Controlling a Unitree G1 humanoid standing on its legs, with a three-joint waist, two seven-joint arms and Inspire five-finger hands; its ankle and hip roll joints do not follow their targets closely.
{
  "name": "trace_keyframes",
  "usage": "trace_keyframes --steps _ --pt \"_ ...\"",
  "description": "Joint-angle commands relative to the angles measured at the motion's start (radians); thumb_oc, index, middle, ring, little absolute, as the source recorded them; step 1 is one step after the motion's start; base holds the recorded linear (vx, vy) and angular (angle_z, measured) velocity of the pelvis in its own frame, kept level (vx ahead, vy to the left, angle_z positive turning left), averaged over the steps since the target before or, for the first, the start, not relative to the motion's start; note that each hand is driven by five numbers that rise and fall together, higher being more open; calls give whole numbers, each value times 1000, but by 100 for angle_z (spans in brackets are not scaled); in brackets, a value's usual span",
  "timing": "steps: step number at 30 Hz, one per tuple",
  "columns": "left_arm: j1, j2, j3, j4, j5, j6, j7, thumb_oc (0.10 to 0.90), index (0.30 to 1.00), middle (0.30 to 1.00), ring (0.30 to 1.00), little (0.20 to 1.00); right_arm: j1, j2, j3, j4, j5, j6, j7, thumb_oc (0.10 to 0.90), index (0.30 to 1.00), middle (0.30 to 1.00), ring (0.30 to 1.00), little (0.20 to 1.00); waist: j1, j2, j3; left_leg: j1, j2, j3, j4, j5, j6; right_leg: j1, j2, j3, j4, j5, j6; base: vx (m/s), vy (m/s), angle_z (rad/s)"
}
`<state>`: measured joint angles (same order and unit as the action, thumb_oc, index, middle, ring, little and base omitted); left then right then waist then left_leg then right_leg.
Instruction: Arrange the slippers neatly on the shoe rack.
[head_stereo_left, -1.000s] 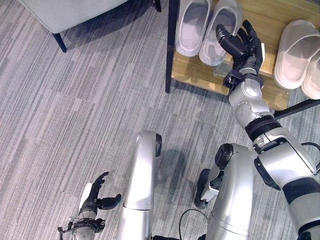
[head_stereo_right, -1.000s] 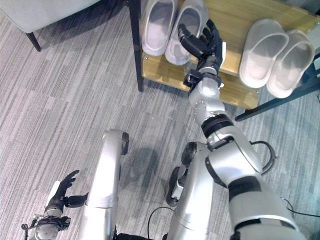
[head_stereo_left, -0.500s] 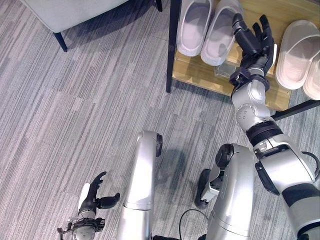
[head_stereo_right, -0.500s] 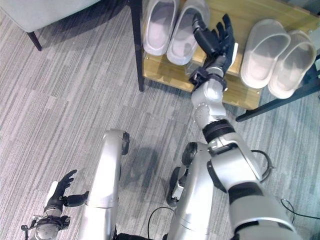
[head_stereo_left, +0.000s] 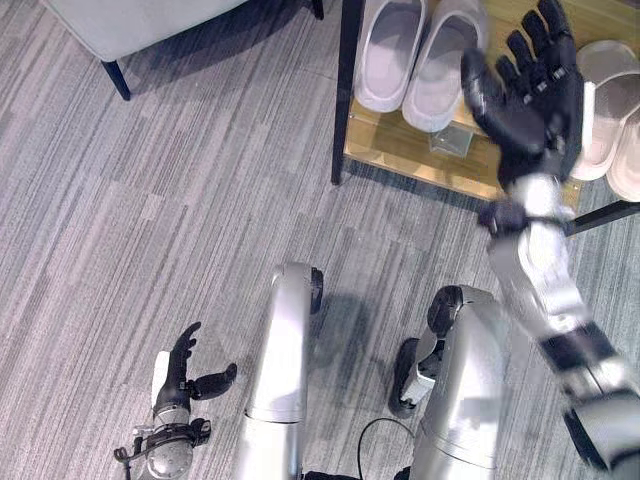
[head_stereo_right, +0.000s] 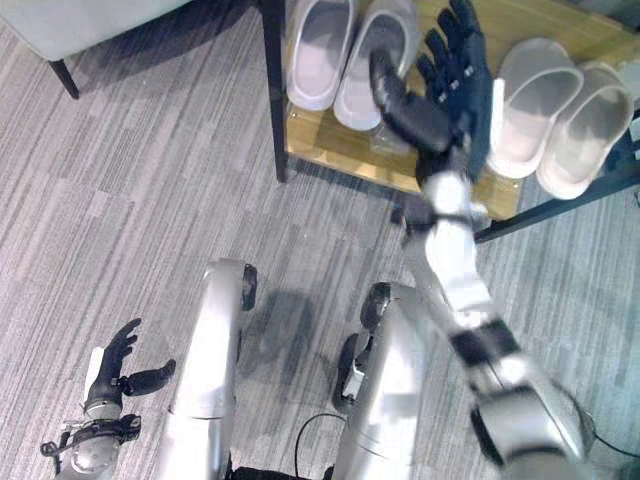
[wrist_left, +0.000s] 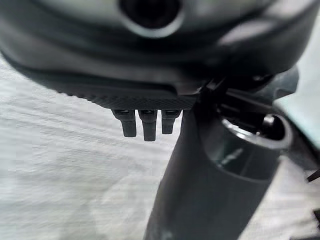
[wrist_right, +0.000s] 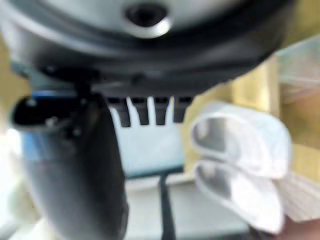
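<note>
right hand (head_stereo_left: 528, 95) raised above the wooden shoe rack (head_stereo_left: 410, 150), fingers spread wide and straight, thumb apart, holding nothing; it sits between the two slipper pairs in the head views. pale grey slipper pair (head_stereo_left: 420, 55) lies side by side at the rack's left end, next to the black rack leg (head_stereo_left: 344, 90), soles down, openings up. white slipper pair (head_stereo_right: 555, 110) lies side by side at the rack's right end, partly behind the hand in the left eye view. small clear item (head_stereo_left: 451, 139) on the rack near the grey pair; no legible writing on it. left hand (head_stereo_left: 180, 385) low over the grey striped carpet (head_stereo_left: 150, 230), fingers relaxed and loose, empty. grey chair (head_stereo_left: 130, 25) at upper left.
</note>
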<state>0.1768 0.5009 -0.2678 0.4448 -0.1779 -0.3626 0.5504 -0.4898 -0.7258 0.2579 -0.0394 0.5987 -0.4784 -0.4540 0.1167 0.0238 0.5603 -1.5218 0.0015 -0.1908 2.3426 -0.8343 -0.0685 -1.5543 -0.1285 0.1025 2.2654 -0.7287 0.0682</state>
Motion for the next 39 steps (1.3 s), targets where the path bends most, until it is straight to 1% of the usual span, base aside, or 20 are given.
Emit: trace_keyframes --steps 1,4,9,10,12,14,17,19,20,21,22,23,26,27,29,30,31,32,34,39 --pt "58 40 39 -117 107 -63 108 800 900 900 900 900 103 -37 -208 -230 -139 -129 -8 800 900 900 900 900 8 -64 -40 -48 -50 27 -2 5 36 -16 -15 29 12 -9 -118 -24 -65 2" --pt "21 6 115 -146 80 -80 122 800 900 900 900 900 366 43 -265 -325 -165 -112 47 800 900 900 900 900 -18 -93 -40 -48 -49 56 -59 35 38 -16 -12 30 -22 2 -122 -35 -80 5" --pt "-40 -9 176 -171 26 -111 108 800 900 900 900 900 482 90 -253 -343 -142 -90 123 800 900 900 900 900 -32 -108 -40 -48 -60 81 -205 111 40 2 -17 12 -134 36 -129 -112 -16 -3" --pt "-90 -2 212 -212 3 -134 76 800 900 900 900 900 537 113 -236 -338 -160 -57 172 800 900 900 900 900 -43 -100 -40 -48 -78 71 -308 182 40 19 -27 -15 -218 62 -131 -194 46 9" --pt "-104 6 231 -251 -18 -162 27 800 900 900 900 900 626 128 -222 -351 -185 -29 229 800 900 900 900 900 -54 -92 -80 -48 -83 54 -404 244 36 29 -42 -45 -302 84 -131 -164 51 31" --pt "-98 23 217 -296 -15 -171 -10 800 900 900 900 900 693 135 -187 -316 -146 -12 276 800 900 900 900 900 -59 -91 -139 -16 -79 37 -507 285 37 66 -64 -80 -403 104 -131 -86 65 27" --pt "-78 40 140 -286 55 -164 -49 800 900 900 900 900 784 212 -146 -171 -142 18 300 800 900 900 900 900 -72 -91 -187 144 -44 23 -720 350 41 223 -83 -120 -604 145 -126 -82 85 10" --pt "-78 44 117 -275 72 -162 -58 800 900 900 900 900 784 215 -128 -137 -143 22 310 800 900 900 900 900 -72 -90 -202 181 -35 24 -758 356 46 253 -93 -133 -650 155 -125 -30 59 6" --pt "-79 22 68 -233 82 -143 -83 800 900 900 900 900 744 271 -85 31 -137 39 289 800 900 900 900 900 -78 -95 -229 300 -13 31 -886 387 48 376 -99 -152 -787 181 -119 15 43 1" --pt "-80 17 50 -199 95 -129 -100 800 900 900 900 900 738 283 -86 68 -155 52 282 800 900 900 900 900 -81 -98 -245 351 -1 36 -938 393 52 419 -104 -159 -847 187 -115 79 59 -4" --pt "-83 -22 32 -126 71 -107 -136 800 900 900 900 900 730 321 -75 169 -178 63 271 800 900 900 900 900 -86 -103 -273 482 8 48 -1076 424 53 551 -97 -179 -993 216 -105 81 28 -9" --pt "-84 -22 32 -125 70 -108 -137 800 900 900 900 900 728 322 -74 171 -179 62 271 800 900 900 900 900 -86 -101 -266 493 8 47 -1084 428 52 563 -95 -182 -1002 220 -106 115 11 -13" --pt "-85 -50 16 -45 54 -83 -209 800 900 900 900 900 704 353 -67 323 -248 93 263 800 900 900 900 900 -95 -108 -318 722 19 62 -1293 465 55 782 -70 -209 -1228 271 -82 191 -4 -14" --pt "-75 -53 17 -31 66 -80 -217 800 900 900 900 900 709 364 -75 347 -265 94 260 800 900 900 900 900 -99 -111 -329 801 20 63 -1393 517 58 859 -64 -222 -1327 330 -76 191 22 -12" --pt "-54 -79 25 -5 37 -67 -255 800 900 900 900 900 713 385 -87 417 -282 111 258 800 900 900 900 900 -102 -114 -353 968 25 71 -1564 565 62 1033 -47 -234 -1490 396 -48 226 -13 -22" --pt "-41 -83 31 0 32 -66 -266 800 900 900 900 900 721 388 -95 430 -307 118 256 800 900 900 900 900 -103 -114 -373 1029 27 71 -1631 585 61 1100 -44 -230 -1563 426 -36 179 -32 -25" --pt "-41 -82 31 0 32 -65 -266 800 900 900 900 900 721 388 -96 430 -307 119 255 800 900 900 900 900 -105 -115 -372 1034 26 70 -1643 594 61 1105 -45 -232 -1574 434 -36 242 -74 -18" --pt "-27 -94 26 3 30 -58 -292 800 900 900 900 900 727 392 -100 454 -340 127 264 800 900 900 900 900 -109 -116 -402 1150 43 87 -1770 628 51 1222 -31 -238 -1703 479 -11 197 -97 -11" --pt "-21 -102 8 -4 33 -49 -313 800 900 900 900 900 729 393 -97 488 -369 134 261 800 900 900 900 900 -117 -112 -435 1251 43 106 -1902 689 34 1312 -14 -235 -1829 539 15 168 -122 -9" --pt "-19 -121 -36 -15 68 -38 -328 800 900 900 900 900 740 395 -86 531 -407 147 260 800 900 900 900 900 -123 -80 -480 1447 50 157 -2184 770 18 1454 33 -228 -2027 593 34 8 -128 -18"
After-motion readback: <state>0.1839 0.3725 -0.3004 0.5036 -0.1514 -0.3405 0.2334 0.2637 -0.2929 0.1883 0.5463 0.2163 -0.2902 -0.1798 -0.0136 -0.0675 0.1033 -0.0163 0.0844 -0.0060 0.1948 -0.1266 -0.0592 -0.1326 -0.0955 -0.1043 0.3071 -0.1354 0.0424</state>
